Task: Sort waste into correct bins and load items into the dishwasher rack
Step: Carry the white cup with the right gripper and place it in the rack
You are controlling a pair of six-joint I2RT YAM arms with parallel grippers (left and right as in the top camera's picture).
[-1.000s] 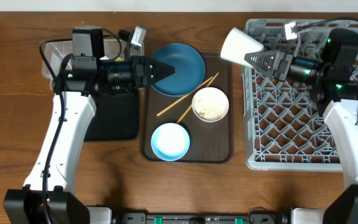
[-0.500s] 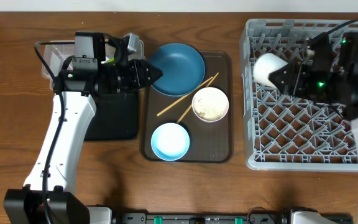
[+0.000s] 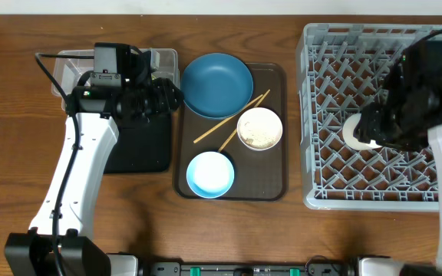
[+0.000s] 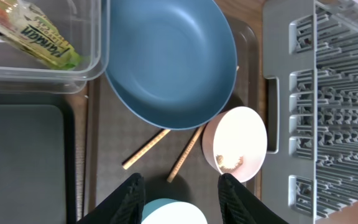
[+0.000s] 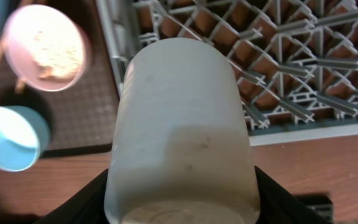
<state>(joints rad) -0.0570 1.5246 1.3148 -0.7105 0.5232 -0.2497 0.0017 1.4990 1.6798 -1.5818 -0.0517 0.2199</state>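
Overhead: your right claw (image 3: 365, 131) is clamping the cup (image 3: 353, 130) over the rack (image 3: 336, 46). Your left claw (image 3: 173, 95) is hovering beside the blue bowl (image 3: 217, 83).

Left wrist: its fingers (image 4: 131, 196) are standing apart, empty. The wrapper (image 4: 42, 40) is lying in the tub (image 4: 98, 43).

Right wrist: the cup is sitting clamped between the fingers.

white cup (image 3: 355, 130) above rack (image 3: 336, 77), wrapper (image 4: 39, 40) in tub (image 4: 99, 43)

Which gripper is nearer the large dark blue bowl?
Left. The left gripper sits beside the large dark blue bowl; the right gripper is far off, over the dishwasher rack.
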